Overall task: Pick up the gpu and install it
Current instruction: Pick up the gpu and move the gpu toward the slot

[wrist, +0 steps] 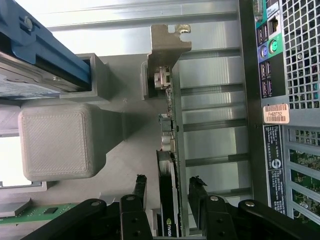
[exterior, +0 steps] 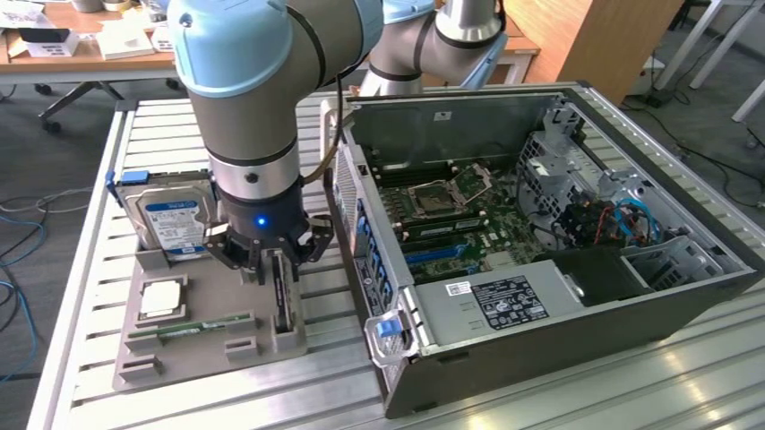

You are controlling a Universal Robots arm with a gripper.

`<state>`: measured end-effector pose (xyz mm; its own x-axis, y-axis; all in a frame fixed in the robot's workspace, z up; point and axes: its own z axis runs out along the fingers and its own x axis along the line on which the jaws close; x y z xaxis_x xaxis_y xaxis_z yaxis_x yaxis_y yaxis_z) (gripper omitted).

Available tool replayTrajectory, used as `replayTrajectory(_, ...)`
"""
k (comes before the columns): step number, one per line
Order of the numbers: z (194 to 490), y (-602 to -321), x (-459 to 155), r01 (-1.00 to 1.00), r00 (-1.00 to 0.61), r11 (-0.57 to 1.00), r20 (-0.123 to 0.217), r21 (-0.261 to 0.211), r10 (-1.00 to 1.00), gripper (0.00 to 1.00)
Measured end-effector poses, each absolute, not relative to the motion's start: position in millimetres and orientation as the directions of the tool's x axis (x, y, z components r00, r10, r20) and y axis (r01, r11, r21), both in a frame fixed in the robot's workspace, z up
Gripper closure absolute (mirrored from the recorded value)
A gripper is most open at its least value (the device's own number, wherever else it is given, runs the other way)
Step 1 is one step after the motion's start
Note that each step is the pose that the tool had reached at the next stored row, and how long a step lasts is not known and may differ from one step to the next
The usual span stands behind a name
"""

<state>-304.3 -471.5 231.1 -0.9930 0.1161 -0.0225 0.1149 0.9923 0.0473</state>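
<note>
A: Tool state?
B: Tool [exterior: 279,273] is open and holding nothing. It straddles the gpu [wrist: 170,150], one of the fingers [wrist: 140,189] on each side, with a gap showing on both.
A: Where's the card?
B: On edge in a slot of the grey holder [exterior: 203,363]. The holder sits on the slatted surface [exterior: 669,385], just beside the open PC case [exterior: 574,269]. The card's metal bracket [wrist: 168,45] is at the end away from the tool. Hard drive [exterior: 170,219] stands upright in the same holder and the memory stick [exterior: 192,330] stands on edge. Tool touches neither.
A: Step?
B: Pick, pre-grasp by my read. Card not lifted, install not begun. A sound grip calls for pads square on the board faces, and a straight pull so the bracket clears the holder.
A: Blind spots?
B: In the exterior view the tool covers much of the card. In the wrist view the near end is cut off between the fingers. Can't tell how deep the fingers sit. Target slot in the case is hard to make out.
</note>
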Motion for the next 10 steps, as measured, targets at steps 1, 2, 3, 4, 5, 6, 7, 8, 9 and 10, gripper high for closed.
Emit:
replayTrajectory(1, 231.0, -471.5, -304.3, 0.115, -0.993, 0.992, -0.022, 0.047, 0.116, 0.53)
replayTrajectory(2, 231.0, -471.5, -304.3, 0.115, -0.993, 0.992, -0.023, 0.047, 0.116, 0.53)
replayTrajectory(3, 231.1, -471.5, -304.3, 0.115, -0.993, 0.992, -0.022, 0.047, 0.116, 0.53)
replayTrajectory(4, 231.0, -471.5, -304.3, 0.115, -0.993, 0.992, -0.023, 0.047, 0.116, 0.53)
replayTrajectory(5, 231.1, -471.5, -304.3, 0.115, -0.993, 0.992, -0.022, 0.047, 0.116, 0.53)
replayTrajectory(6, 231.0, -471.5, -304.3, 0.115, -0.993, 0.992, -0.023, 0.047, 0.116, 0.53)
replayTrajectory(7, 231.0, -471.5, -304.3, 0.115, -0.993, 0.992, -0.023, 0.047, 0.116, 0.53)
replayTrajectory(8, 231.0, -471.5, -304.3, 0.115, -0.993, 0.992, -0.022, 0.047, 0.116, 0.54)
replayTrajectory(9, 231.1, -471.5, -304.3, 0.115, -0.993, 0.992, -0.022, 0.047, 0.116, 0.54)
replayTrajectory(10, 231.0, -471.5, -304.3, 0.115, -0.993, 0.992, -0.023, 0.047, 0.116, 0.54)
